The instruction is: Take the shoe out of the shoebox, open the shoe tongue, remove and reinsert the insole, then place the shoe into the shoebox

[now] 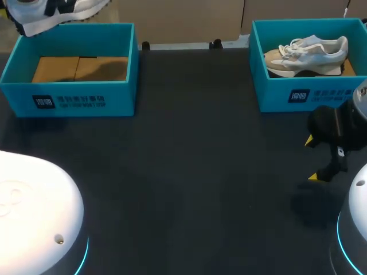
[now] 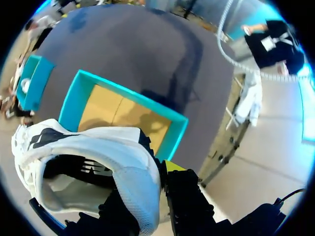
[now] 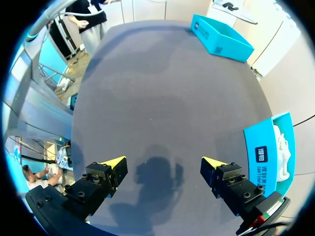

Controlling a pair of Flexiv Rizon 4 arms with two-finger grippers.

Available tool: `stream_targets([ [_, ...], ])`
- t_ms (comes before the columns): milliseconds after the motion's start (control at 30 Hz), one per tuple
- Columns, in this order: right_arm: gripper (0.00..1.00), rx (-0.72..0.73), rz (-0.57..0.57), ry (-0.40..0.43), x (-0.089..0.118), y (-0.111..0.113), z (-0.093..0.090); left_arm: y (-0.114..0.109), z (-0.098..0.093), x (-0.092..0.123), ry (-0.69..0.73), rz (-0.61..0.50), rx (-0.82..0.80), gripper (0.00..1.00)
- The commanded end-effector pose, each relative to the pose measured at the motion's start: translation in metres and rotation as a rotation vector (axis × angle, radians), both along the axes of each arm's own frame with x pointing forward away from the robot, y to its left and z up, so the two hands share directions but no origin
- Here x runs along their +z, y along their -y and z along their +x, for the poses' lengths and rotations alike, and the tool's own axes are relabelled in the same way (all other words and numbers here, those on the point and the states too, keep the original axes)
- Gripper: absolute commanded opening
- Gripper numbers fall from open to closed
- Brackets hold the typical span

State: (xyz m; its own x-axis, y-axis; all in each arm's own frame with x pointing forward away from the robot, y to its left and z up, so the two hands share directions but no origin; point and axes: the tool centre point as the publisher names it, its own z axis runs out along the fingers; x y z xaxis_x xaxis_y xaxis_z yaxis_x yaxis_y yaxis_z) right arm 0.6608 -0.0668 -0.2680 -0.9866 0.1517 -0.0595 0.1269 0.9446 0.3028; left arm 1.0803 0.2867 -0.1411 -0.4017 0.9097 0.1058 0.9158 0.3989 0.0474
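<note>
Head view: white shoe (image 1: 54,14) is hanging in the air over the far rim of the left shoebox (image 1: 117,97), which is sitting at the far-left corner of the table (image 1: 189,172). Right gripper (image 1: 312,159) is hovering low near the table's right edge, yellow tips apart, holding nothing. Risk, as a judgement: the shoe seems to be hanging from one edge only, so it could be swinging or slipping out on the way down. A low carry could also be catching the box rim and dragging the box. Left shoebox is showing only its bare cardboard floor. Right shoebox (image 1: 275,94), at the far-right corner, is holding a beige shoe (image 1: 312,52).

Left wrist view: left gripper (image 2: 147,191) is clamping the white shoe by the wall at its heel opening. One yellow-tipped finger is showing outside the wall; the other is mostly hidden by the shoe. Left shoebox is lying ahead of the shoe and below it, nothing in it. A thin grip on soft fabric could be letting the shoe twist.

Right wrist view: right gripper's fingers are standing wide apart over bare table, nothing between them. Right shoebox is sitting just beside it, with something white, presumably the beige shoe, peeking over the rim.
</note>
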Motion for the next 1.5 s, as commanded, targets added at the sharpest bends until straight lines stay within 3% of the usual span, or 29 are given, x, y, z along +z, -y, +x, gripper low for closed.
stream_targets([
  [33,1.0,-0.001,-0.001,0.002,0.0,0.0,-0.002,-0.008,0.002,-0.005,0.1,0.037,-0.39,0.0],
  [267,1.0,-0.001,-0.001,0.002,0.0,0.0,-0.002,-0.011,0.002,-0.012,0.109,0.048,-0.561,0.0],
  [633,1.0,-0.001,-0.001,0.002,0.0,0.0,-0.002,-0.013,0.006,-0.01,0.109,0.05,-0.563,0.0],
  [700,1.0,-0.001,-0.001,0.002,0.0,0.0,-0.002,-0.01,0.02,-0.021,0.061,0.027,-0.51,0.0],
  [767,1.0,-0.001,-0.001,0.002,0.0,0.0,-0.002,-0.009,0.032,-0.031,0.063,0.076,-0.447,0.0],
  [1167,1.0,-0.001,-0.001,0.002,0.0,0.0,-0.002,-0.014,0.071,-0.074,-0.079,0.056,-0.364,0.0],
  [1300,1.0,-0.001,-0.001,0.002,0.0,0.0,-0.002,-0.018,0.075,-0.086,-0.096,0.073,-0.355,0.0],
  [1500,1.0,-0.001,-0.001,0.002,0.0,0.0,-0.002,-0.014,0.065,-0.105,-0.105,0.097,-0.366,0.0],
])
